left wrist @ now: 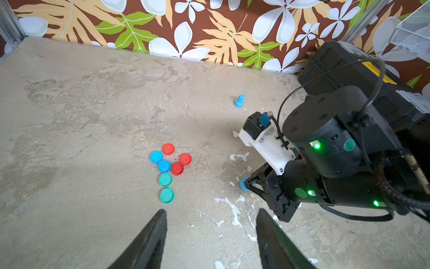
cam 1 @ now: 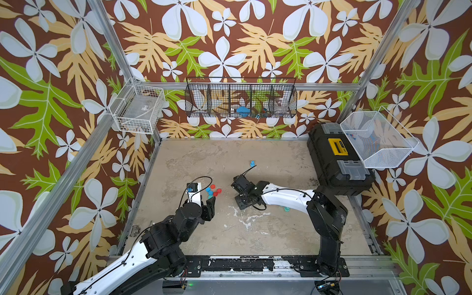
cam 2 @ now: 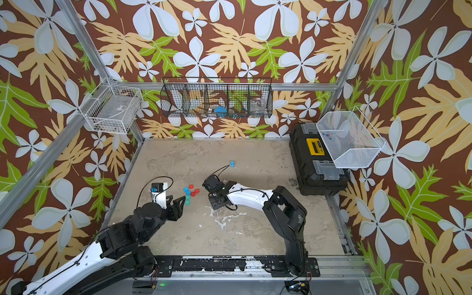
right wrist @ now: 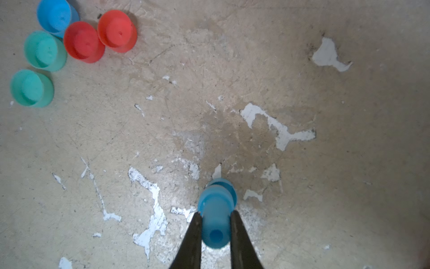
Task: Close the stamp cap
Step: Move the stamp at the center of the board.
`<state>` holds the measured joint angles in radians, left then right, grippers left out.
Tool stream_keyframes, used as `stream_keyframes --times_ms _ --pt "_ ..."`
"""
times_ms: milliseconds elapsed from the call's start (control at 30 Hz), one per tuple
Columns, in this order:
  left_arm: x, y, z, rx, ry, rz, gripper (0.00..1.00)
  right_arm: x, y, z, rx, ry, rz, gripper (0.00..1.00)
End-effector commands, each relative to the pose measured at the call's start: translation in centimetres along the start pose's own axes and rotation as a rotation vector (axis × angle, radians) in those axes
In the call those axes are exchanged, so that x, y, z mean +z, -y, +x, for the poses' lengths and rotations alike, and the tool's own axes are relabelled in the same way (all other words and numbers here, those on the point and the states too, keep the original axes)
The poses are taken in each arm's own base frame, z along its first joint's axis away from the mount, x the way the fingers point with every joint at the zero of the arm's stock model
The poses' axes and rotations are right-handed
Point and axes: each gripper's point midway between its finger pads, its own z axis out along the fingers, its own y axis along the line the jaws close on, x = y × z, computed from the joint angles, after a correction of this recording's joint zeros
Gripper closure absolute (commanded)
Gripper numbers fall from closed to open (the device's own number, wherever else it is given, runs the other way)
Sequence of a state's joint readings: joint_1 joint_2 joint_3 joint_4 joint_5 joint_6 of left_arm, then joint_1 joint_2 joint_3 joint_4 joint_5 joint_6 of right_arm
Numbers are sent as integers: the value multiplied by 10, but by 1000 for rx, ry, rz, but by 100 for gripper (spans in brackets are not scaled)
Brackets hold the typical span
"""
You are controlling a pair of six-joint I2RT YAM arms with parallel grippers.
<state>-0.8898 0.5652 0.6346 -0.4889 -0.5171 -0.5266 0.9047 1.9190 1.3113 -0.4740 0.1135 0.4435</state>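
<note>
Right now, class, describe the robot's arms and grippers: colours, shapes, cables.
Left arm and right arm: black joint housings, glossy white shells, thin black cables looping outside. Left gripper and right gripper: dark tapering fingers. Green lights dot the right arm.

Scuffed beige tabletop (left wrist: 69, 116), clustered red, blue, teal caps (left wrist: 164, 166), upright blue stamp (left wrist: 239, 100), black toolbox (cam 1: 339, 162).

loose caps (left wrist: 164, 166) packed close between both arms: no gap for a finger among them. table (cam 1: 268, 229) bare on near side. lone blue stamp (cam 1: 252, 163) upright far back, clear all round. toolbox (cam 1: 332, 163) blocks right edge.
</note>
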Motion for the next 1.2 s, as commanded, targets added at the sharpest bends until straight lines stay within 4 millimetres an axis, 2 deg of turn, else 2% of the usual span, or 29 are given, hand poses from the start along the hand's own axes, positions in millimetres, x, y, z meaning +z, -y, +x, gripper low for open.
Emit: stream_keyframes --times_ms 0,533,1167 --pt "0 1 -2 -8 5 5 37 2 3 1 3 -6 20 89" --pt "0 1 -2 -7 5 2 37 -8 3 -7 13 25 11 89" --pt "1 1 -1 -6 2 2 37 12 9 11 3 -30 35 89"
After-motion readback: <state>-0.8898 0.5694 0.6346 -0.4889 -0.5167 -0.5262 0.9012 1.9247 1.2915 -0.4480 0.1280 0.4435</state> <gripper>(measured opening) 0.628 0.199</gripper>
